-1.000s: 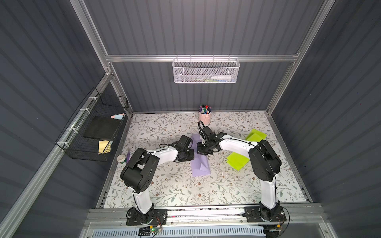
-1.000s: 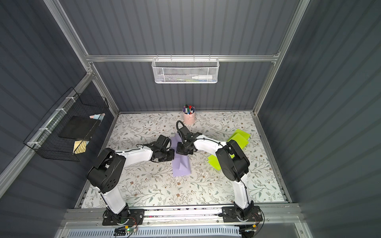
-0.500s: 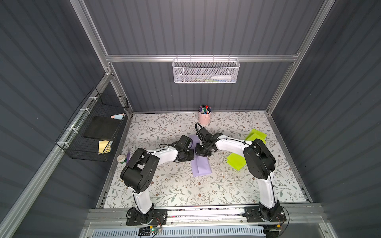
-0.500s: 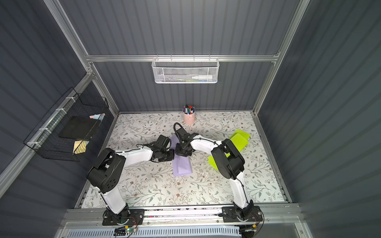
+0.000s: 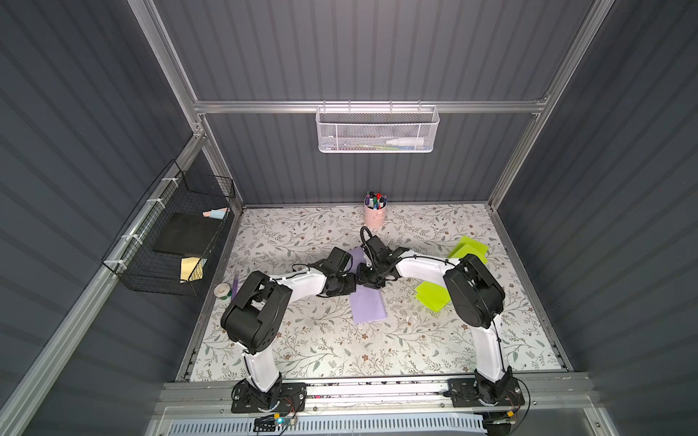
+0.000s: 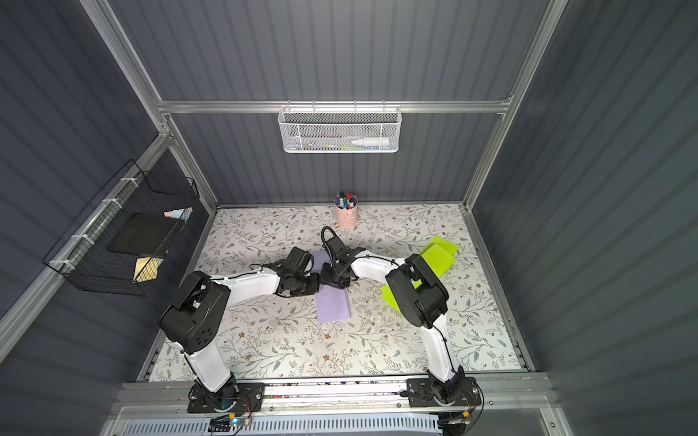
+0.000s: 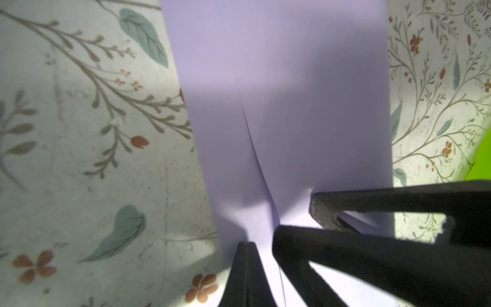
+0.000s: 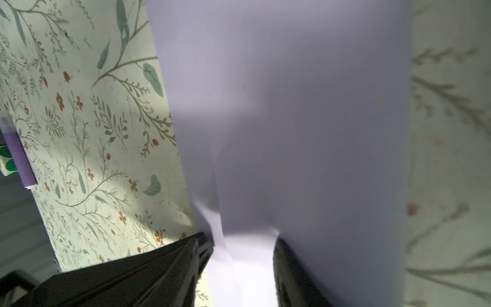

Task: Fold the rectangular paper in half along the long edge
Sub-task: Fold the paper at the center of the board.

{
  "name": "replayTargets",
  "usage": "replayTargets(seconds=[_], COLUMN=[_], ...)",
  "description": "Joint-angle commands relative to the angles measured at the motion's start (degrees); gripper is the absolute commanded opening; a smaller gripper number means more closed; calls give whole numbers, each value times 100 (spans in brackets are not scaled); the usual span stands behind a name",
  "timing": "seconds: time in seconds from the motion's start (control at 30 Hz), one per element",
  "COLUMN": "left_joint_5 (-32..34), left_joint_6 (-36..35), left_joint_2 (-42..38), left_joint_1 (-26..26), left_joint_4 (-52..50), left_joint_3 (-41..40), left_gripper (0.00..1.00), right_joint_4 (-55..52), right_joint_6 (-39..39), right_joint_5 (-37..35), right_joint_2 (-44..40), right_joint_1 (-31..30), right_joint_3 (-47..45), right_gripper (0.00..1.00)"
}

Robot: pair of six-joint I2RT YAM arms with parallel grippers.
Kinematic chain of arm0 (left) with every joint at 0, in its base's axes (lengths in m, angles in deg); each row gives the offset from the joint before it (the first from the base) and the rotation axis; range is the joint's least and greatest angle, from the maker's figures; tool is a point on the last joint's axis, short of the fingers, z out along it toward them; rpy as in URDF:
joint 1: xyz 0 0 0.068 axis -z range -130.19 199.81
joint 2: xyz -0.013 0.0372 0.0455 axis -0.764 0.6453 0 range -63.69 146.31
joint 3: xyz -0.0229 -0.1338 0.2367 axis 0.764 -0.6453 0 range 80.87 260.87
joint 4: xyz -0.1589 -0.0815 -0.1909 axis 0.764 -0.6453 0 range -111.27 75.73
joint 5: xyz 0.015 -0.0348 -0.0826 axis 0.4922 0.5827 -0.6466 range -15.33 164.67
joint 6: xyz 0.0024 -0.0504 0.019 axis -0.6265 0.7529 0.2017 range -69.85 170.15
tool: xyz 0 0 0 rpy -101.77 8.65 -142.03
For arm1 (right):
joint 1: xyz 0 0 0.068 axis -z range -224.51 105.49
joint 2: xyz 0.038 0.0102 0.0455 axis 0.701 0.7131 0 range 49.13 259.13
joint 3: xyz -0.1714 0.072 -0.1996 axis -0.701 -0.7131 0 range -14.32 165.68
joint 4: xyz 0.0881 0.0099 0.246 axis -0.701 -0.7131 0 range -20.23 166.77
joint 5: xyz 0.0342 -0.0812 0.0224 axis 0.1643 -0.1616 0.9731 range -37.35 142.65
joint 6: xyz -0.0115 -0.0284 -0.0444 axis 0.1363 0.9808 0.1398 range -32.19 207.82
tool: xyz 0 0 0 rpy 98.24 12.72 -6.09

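Paper: lilac, flat mid-table on floral mat, long side running front to back, both grippers meeting over its middle. Left gripper: fingers pressed together, tips down at paper's edge; whether pinching it, cannot tell. Right gripper: fingers partly apart, bowed-up paper between them, not clamped. Green sheet near, on the right.
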Motion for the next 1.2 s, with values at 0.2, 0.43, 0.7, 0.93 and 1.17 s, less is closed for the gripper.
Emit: replayTargets(seconds=[0.2,0.43,0.7,0.93,1.17], left_joint_5=[23,10,-52,-96,-43], left_joint_6=[-22,32,49,93,138], left_joint_2=[176,-158,-57,346,559], left_joint_1=[-21,-21,-21,-21,-24], left_joint_4=[-422,-379,-236,-140,8], left_joint_3=[-98,228,676,742,592], left_gripper=[0,0,2,2,2], right_joint_4=[544,575,595,617,869], right_joint_6=[-359,-323,-289,-293,-323], right_joint_5=[499,565,598,587,697], right_joint_2=[-17,42,26,-59,-201], right_joint_1=[214,219,220,246,269], right_joint_3=[-743,-853,-929,-1004,-1165], right_gripper=[3,0,0,0,0])
